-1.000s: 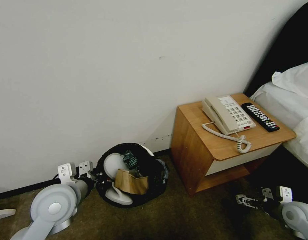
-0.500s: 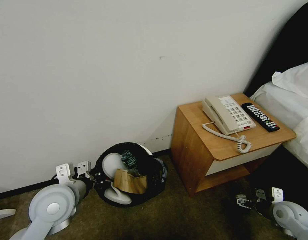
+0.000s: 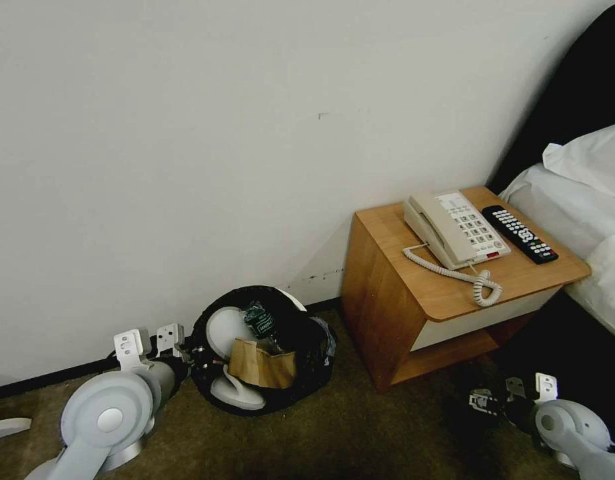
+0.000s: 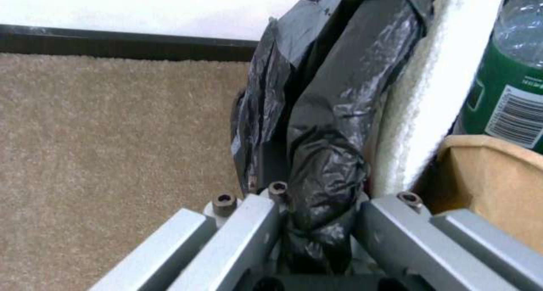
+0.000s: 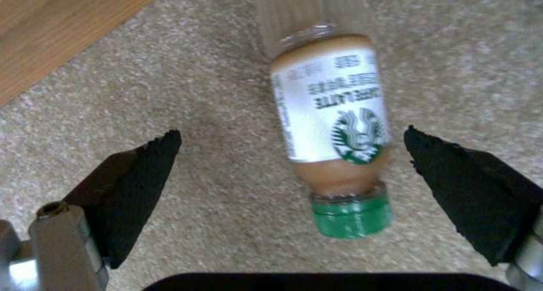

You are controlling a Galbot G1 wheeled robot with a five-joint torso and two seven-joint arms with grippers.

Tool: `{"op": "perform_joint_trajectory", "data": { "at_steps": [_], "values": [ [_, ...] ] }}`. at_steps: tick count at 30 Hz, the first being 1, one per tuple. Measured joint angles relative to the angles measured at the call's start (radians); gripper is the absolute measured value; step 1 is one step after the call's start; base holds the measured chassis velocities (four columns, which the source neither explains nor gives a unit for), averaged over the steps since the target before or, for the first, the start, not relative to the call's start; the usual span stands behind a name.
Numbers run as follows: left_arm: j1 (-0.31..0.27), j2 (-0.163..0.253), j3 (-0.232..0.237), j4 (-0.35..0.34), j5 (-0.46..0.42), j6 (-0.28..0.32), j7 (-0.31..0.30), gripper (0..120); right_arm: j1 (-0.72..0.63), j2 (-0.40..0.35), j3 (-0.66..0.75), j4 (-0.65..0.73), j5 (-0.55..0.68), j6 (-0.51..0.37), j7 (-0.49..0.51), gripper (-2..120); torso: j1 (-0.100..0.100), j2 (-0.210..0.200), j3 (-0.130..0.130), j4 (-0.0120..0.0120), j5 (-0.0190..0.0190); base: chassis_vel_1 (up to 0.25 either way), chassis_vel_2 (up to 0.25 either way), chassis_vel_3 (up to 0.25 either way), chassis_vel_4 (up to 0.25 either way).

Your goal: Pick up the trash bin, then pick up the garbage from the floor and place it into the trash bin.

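step: bottle pickup | left gripper point(image 4: 317, 223) fingers clamped on trash bin point(image 3: 307, 347) rim, bin held up off carpet by wall | right gripper point(image 5: 291, 172) wide open, coffee bottle point(image 5: 334, 130) lying between fingers, untouched | tip: centre on body, drop lower, close across label

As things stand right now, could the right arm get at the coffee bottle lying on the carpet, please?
Probably yes. The right gripper hangs over the coffee bottle with its jaws open, one on each side of it. Nothing but the bottle lies between them.
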Motion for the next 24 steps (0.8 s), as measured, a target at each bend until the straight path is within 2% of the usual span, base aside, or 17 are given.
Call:
{"op": "perform_joint_trajectory", "data": {
  "at_steps": [24],
  "values": [
    [0.001,0.007,-0.003,0.007,0.000,0.000,0.014,0,0.027,0.046,-0.020,-0.056,-0.054,0.020,-0.002,100,0.000,0.000,0.000,-0.0002,0.0000,0.000,0.000,0.000,0.000]
  ]
}}
